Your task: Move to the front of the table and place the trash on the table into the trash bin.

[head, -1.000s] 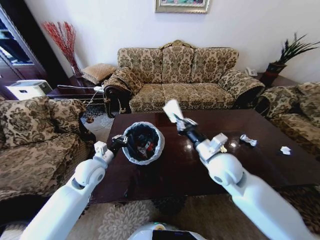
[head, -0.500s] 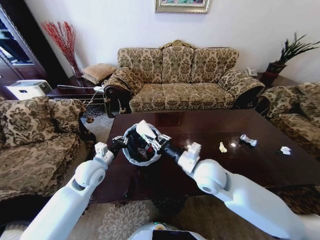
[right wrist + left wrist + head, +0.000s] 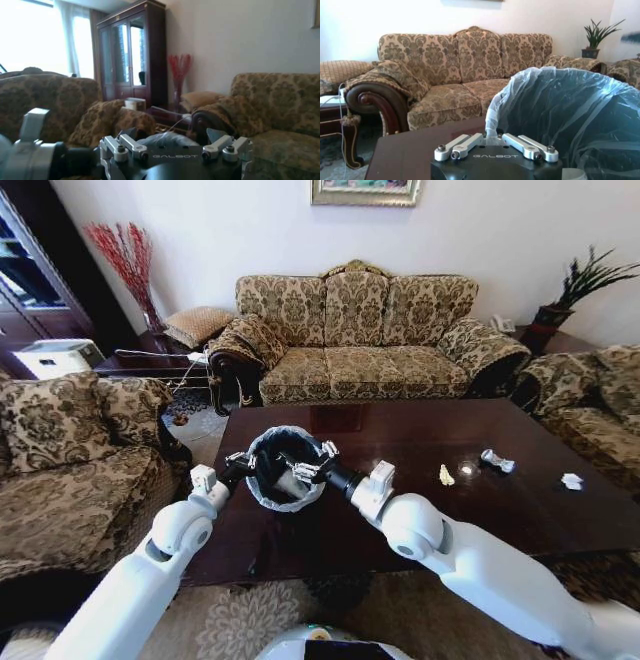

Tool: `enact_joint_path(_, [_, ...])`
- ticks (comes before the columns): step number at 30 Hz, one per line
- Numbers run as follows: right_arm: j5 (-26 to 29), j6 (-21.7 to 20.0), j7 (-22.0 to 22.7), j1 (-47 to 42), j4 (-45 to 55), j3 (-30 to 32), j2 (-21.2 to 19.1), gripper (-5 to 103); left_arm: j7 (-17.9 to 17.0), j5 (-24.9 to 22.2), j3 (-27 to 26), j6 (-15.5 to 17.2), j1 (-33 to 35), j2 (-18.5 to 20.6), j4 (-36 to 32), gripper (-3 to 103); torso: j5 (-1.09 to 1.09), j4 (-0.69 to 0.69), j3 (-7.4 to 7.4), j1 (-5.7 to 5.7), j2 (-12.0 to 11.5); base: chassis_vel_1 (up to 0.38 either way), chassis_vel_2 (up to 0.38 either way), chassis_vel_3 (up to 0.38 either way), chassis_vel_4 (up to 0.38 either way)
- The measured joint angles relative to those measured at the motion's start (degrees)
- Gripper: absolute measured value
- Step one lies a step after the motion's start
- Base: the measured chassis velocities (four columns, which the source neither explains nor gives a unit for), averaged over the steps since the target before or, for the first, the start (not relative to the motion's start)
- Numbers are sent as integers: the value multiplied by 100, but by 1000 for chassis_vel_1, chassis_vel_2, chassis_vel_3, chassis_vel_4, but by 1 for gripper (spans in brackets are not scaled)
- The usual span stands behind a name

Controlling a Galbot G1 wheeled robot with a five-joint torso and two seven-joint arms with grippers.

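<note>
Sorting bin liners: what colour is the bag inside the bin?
Whitish, see-through plastic, on the small round trash bin; head view shows it best.

The right gripper (image 3: 304, 468) hangs over the mouth of the trash bin (image 3: 262, 492), fingers spread with nothing between them. The left gripper (image 3: 240, 463) grips the bin's rim. Three scraps (image 3: 497, 461) lie apart on the dark surface (image 3: 420, 520).

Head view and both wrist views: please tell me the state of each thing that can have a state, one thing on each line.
trash bin: upright on the table, lined with a bag, trash inside.
left gripper: shut on the trash bin rim.
right gripper: open above the trash bin mouth, holding nothing.
table: three small scraps lie on its right part.
yellowish piece: lying on the table.
silvery wrapper: lying on the table.
white scrap: lying on the table.
</note>
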Motion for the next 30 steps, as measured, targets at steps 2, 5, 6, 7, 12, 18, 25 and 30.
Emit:
enact_joint_path(2, [-35,103,355,-152,-80,303,-41,97,-2,4,-40,0,39,-2,-12,2,-1,1,0,0,0,0,0,0,0])
enact_joint_path(5, [-317,254,719,-490,-278,680,-86,99,-22,15,-74,-9,86,-5,-29,2,0,1,0,0,0,0,0,0,0])
enact_joint_path(6, [-532,375,819,-760,-464,946,-97,100,-40,20,-92,-24,118,-5,-40,2,0,0,0,0,0,0,0,0,0])
enact_joint_path(7, [-713,470,890,-1003,-646,1170,-94,100,-48,21,-108,-38,140,-5,-48,2,1,-1,0,0,0,0,0,0,0])
enact_joint_path(12, [-1195,582,1042,-1864,-1204,2104,113,100,-54,25,-145,-102,195,-12,-82,2,3,-2,0,0,0,0,0,0,0])
enact_joint_path(18, [-1328,186,1035,-2514,-1432,3041,289,100,-12,21,-181,-129,252,-9,-119,2,0,-1,0,-1,0,0,0,0,0])
enact_joint_path(25, [-1361,166,965,-2688,-1500,3256,334,100,-7,22,-158,-139,260,-13,-125,2,0,1,0,-1,0,-5,-3,8,5])
enact_joint_path(30, [-1361,175,852,-2646,-1659,3327,313,100,-6,22,-153,-139,281,3,-177,2,-1,1,0,-1,0,-80,-112,113,102])
